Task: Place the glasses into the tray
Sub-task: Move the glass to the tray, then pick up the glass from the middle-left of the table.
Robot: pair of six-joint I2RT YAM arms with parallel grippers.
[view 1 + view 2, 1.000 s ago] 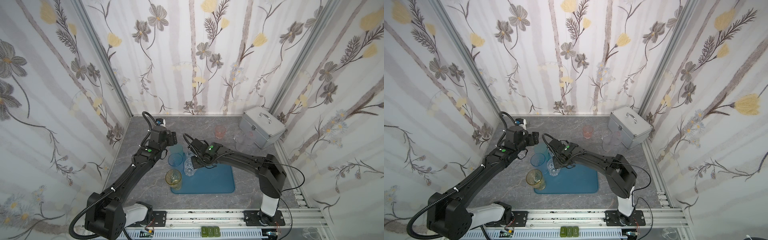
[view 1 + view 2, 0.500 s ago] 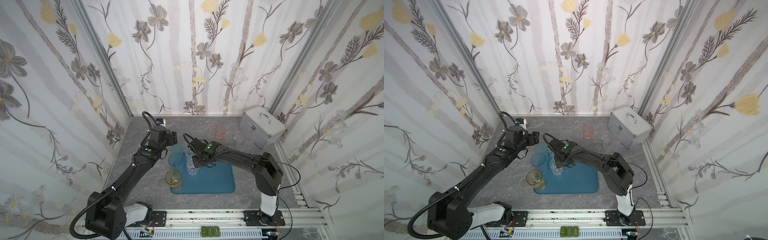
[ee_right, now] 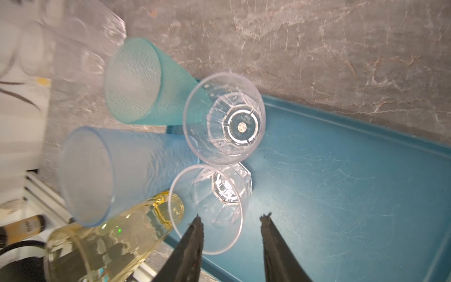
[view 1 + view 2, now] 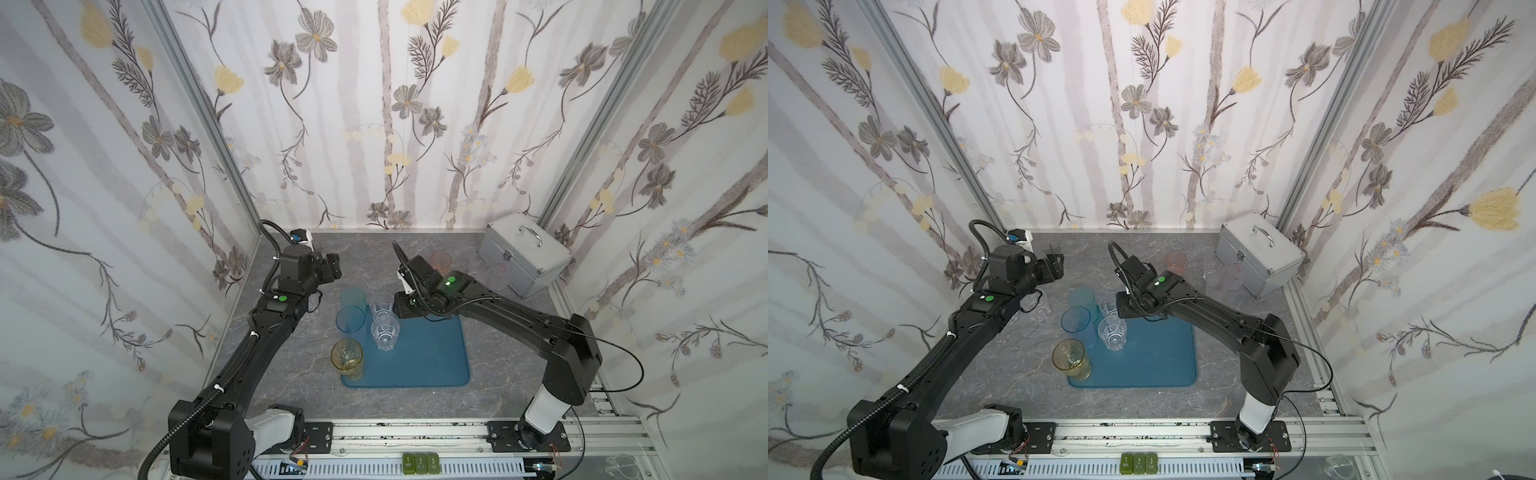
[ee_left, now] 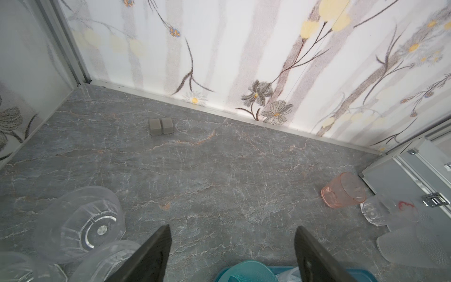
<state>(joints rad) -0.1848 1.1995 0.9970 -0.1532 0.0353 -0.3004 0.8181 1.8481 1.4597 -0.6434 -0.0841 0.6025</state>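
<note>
The teal-blue tray (image 4: 419,361) lies at the table's middle. Two clear faceted glasses (image 4: 385,332) (image 4: 381,302) stand upright at its back left. A light blue glass (image 4: 350,320), a teal one (image 4: 352,296) and an amber one (image 4: 347,360) stand along its left edge. My right gripper (image 3: 231,218) is open over the nearer clear glass (image 3: 207,210); that glass's rim passes between the jaws, ungripped. My left gripper (image 5: 231,234) hangs open and empty behind the tray's back left corner. A pink glass (image 4: 440,259) and frosted glasses (image 4: 496,272) stand at the back right.
A silver metal case (image 4: 525,253) with a handle sits in the back right corner. More clear glasses (image 5: 80,222) stand on the table under my left arm. Two small grey blocks (image 5: 161,126) lie near the back wall.
My right gripper has opened and let go of the clear glass, which now stands upright on the tray beside the other clear one. The left arm has moved slightly left and back.
</note>
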